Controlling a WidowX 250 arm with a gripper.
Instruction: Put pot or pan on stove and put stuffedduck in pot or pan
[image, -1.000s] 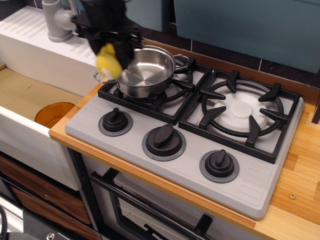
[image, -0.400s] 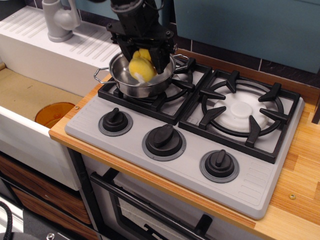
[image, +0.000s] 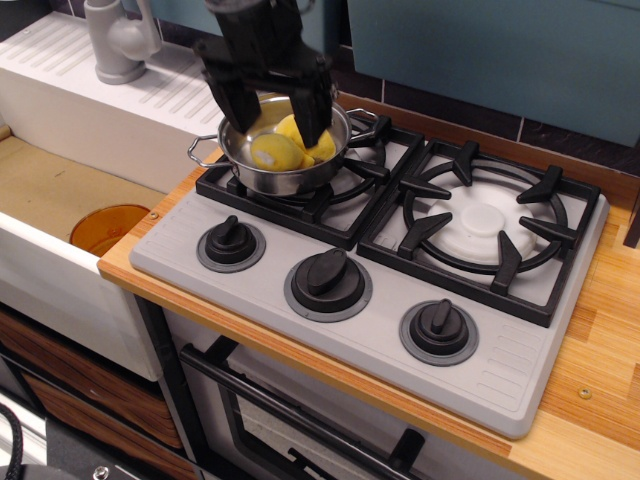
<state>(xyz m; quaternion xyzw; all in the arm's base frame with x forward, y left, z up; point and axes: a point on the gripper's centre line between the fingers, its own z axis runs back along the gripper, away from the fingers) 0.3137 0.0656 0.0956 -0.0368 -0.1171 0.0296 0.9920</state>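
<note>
The shiny steel pot (image: 292, 181) stands on the left burner of the grey stove (image: 262, 283). The yellow stuffed duck (image: 278, 150) lies inside the pot, its two lumps showing above the rim. My black gripper (image: 270, 108) hangs just above the pot with its fingers spread wide, one finger (image: 227, 100) over the pot's left rim and the other over the duck. The duck sits below the fingers and they do not clamp it.
The right burner (image: 484, 218) has nothing on it. Three black knobs (image: 328, 277) line the stove front. To the left is a sink with an orange bowl (image: 107, 228) in it and a grey faucet (image: 117, 40) behind. A wooden counter edge (image: 600, 420) lies at right.
The gripper carried the duck from left of the pot to over it, lowered it in, then opened; the duck now rests in the pot.
</note>
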